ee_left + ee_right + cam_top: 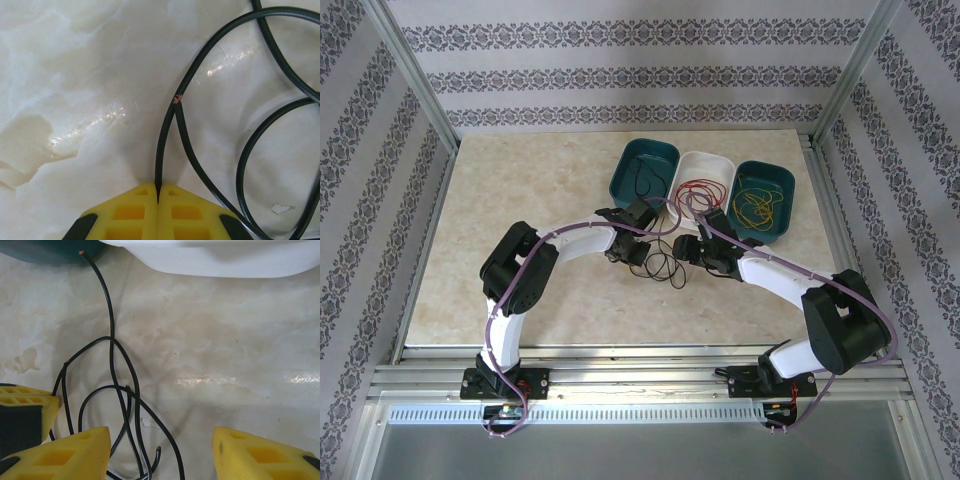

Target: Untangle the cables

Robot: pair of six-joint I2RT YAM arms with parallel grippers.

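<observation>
Top external view: marbled tabletop [520,220] with tubs toward 12 o'clock: one teal tub [642,146] holding a black wire [640,183], white tub [705,157] with red cable [698,188], other teal tub [775,170] with yellow cable [755,207]. At centre, loose black cables [663,266] on the bare tabletop. Left end effector [158,187] clamped tight on one black strand; right end effector [160,440] spread wide astride the loops.

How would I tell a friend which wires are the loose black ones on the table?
On the beige marbled tabletop, three small plastic tubs stand in a row at the far side. Just nearer than them, on bare table, lies a bunch of thin black looped cables. Unlike the other wires, it lies outside the tubs.
</observation>
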